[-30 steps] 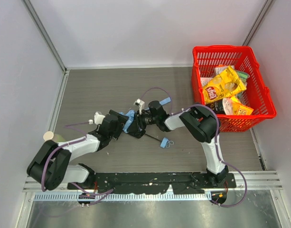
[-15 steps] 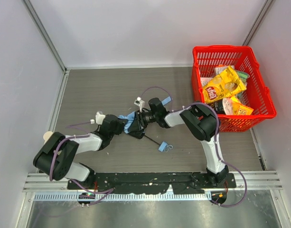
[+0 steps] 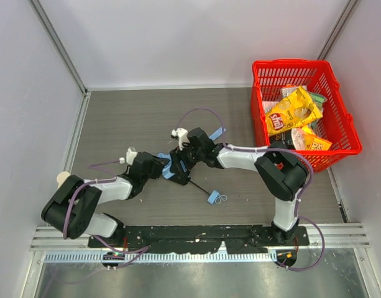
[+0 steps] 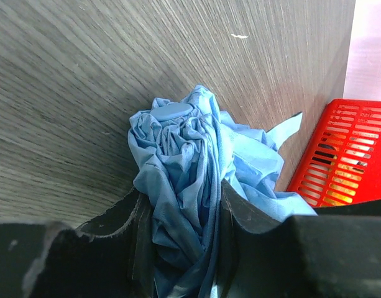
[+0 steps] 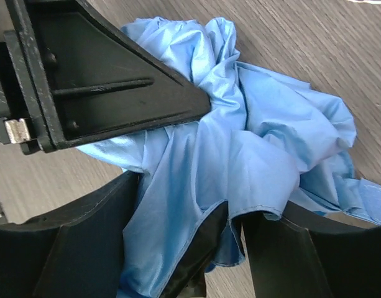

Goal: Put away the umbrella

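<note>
The umbrella lies mid-table as a crumpled sky-blue bundle. Its thin black shaft runs down-right to the small blue handle. My left gripper meets the bundle from the left. In the left wrist view it is shut on the umbrella fabric, which is pinched between both black fingers. My right gripper sits at the bundle's right side. In the right wrist view its jaws stand apart, and loose fabric drapes between them without being squeezed.
A red basket with yellow snack bags stands at the back right and also shows in the left wrist view. A beige round object sits by the left wall. Grey walls enclose the table on three sides.
My left gripper went from wide open to shut on the fabric. My right gripper let go and opened. The bundle stayed about in place and the handle shifted slightly toward the front.
</note>
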Available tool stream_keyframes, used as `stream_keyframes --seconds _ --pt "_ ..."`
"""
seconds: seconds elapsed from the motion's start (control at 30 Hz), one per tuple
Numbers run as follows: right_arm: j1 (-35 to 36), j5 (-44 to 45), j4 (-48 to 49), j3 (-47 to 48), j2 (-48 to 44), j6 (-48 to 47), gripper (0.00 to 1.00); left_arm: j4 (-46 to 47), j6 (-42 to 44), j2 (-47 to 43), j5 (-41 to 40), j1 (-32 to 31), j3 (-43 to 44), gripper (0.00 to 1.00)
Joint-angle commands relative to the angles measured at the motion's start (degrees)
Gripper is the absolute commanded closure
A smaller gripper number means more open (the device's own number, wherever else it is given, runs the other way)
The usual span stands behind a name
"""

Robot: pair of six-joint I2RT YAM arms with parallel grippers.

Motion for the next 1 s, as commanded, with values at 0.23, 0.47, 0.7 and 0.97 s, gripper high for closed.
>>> stream_keyframes --seconds 0.23,0.47,0.7,0.97 --pt "11.8 18.62 -2.01 -0.88 -5.26 -12.79 0.3 -21.93 0.03 -0.78 -0.42 -0.14 2.57 1.0" --pt "21.12 43.03 3.27 -4.92 0.08 -15.69 0.3 -29.05 -3.66 0.89 1.07 -0.23 6.53 1.0" --pt "22.01 53.74 10.11 -8.7 6.86 -14.21 0.37 -33.81 -6.65 0.28 1.69 -0.14 8.03 1.0" --pt "17.09 40.82 10.3 -9.49 7.57 -9.11 0.99 -29.95 -4.46 -1.83 1.34 -0.23 6.8 1.0"
